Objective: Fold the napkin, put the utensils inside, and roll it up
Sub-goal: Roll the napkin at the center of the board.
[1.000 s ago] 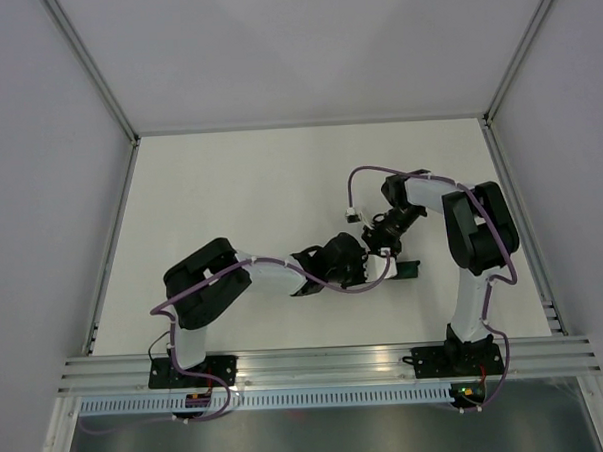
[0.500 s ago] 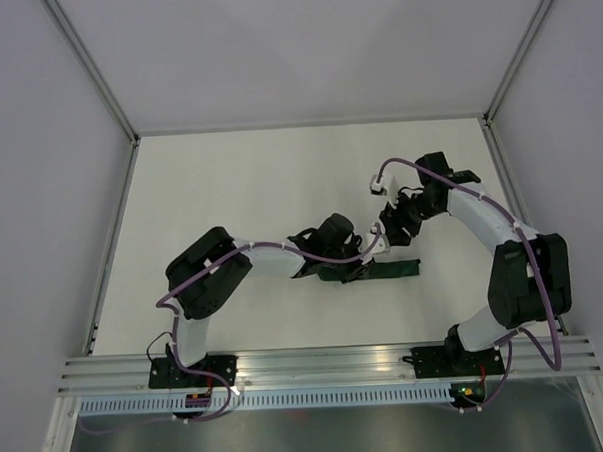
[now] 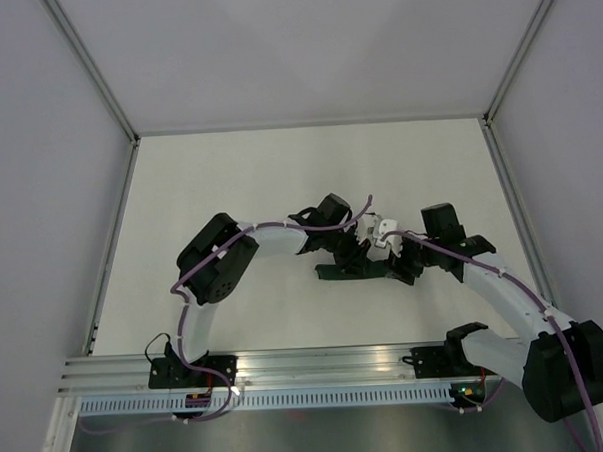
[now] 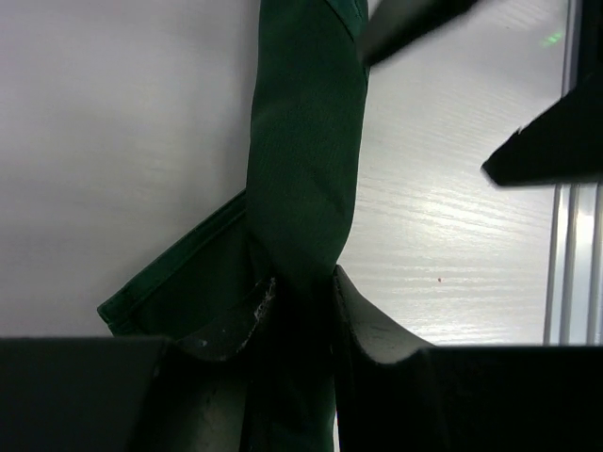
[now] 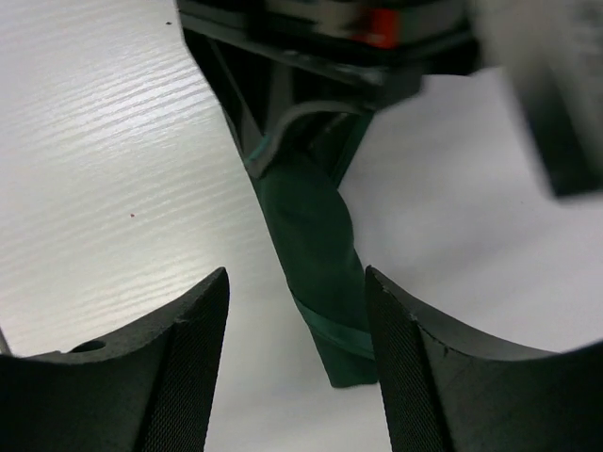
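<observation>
Looks like we're at the tail end of the rolling step here. The napkin is a tight dark green tube lying on the table, near-middle, between the two arms. I can't see any utensils, so whether they're tucked inside is anyone's guess.

The left end effector is narrow and pinching the roll near its middle, with a loose flap of cloth sticking out beside its fingers. The right end effector is spread wide. The roll's right end sits in the gap between its jaws, not gripped as far as I can see.

My guess for the next move: tuck that flap or finish the last turn, then let go gently so the roll doesn't spring open.
</observation>
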### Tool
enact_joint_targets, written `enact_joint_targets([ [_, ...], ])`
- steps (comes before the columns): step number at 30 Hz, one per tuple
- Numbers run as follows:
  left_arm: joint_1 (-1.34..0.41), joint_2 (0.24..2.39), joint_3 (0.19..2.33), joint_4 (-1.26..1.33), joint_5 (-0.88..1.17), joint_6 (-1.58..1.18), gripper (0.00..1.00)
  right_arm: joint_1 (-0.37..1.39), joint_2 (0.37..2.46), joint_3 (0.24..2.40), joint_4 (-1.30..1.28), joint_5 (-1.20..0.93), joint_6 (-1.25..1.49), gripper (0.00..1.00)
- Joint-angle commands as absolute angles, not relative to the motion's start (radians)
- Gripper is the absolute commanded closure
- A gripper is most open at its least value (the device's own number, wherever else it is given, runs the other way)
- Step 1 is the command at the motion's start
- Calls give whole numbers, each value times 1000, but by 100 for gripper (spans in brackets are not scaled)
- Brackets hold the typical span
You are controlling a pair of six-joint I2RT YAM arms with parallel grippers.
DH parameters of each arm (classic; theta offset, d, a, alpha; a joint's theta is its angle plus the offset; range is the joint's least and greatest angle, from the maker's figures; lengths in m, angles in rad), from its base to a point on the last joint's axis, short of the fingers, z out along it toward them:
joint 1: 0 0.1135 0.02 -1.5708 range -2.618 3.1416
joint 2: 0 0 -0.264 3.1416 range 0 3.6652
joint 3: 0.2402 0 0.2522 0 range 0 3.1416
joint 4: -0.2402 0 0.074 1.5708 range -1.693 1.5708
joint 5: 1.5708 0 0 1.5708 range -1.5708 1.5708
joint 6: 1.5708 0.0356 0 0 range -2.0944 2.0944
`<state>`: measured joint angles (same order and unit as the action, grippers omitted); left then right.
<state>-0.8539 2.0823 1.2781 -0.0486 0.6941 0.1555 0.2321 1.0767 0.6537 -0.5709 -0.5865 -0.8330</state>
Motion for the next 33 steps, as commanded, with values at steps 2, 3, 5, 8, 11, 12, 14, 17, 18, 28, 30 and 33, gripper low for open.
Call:
enact_joint_targets([
  [2, -847, 2186, 1304, -285, 715, 110, 91, 369, 1046, 545, -332, -447, -833, 33],
  [3, -845, 2194, 1313, -294, 719, 109, 91, 386, 1055, 542, -325, -434, -834, 33],
  [5, -842, 2207, 1324, -310, 729, 107, 91, 423, 1095, 541, -316, -419, -838, 33],
  [8, -841, 2220, 1333, -324, 735, 100, 90, 454, 1132, 531, -278, -379, -842, 32],
  [11, -836, 2227, 1339, -330, 738, 95, 89, 482, 1153, 511, -229, -344, -839, 31],
  [12, -836, 2229, 1342, -336, 738, 97, 88, 489, 1164, 512, -227, -338, -839, 31],
  [14, -836, 2230, 1348, -342, 741, 97, 87, 514, 1196, 517, -229, -325, -842, 32],
  [17, -834, 2230, 1358, -347, 735, 97, 85, 532, 1233, 518, -224, -311, -848, 33],
  [18, -836, 2232, 1361, -353, 733, 100, 85, 534, 1236, 517, -219, -310, -848, 33],
  [28, -824, 2191, 1376, -330, 719, 68, 56, 537, 1282, 525, -253, -285, -862, 73],
  [30, -815, 2180, 1374, -318, 718, 52, 52, 537, 1287, 531, -268, -287, -865, 78],
  [33, -795, 2155, 1368, -295, 732, 28, 48, 537, 1292, 535, -293, -287, -874, 82],
])
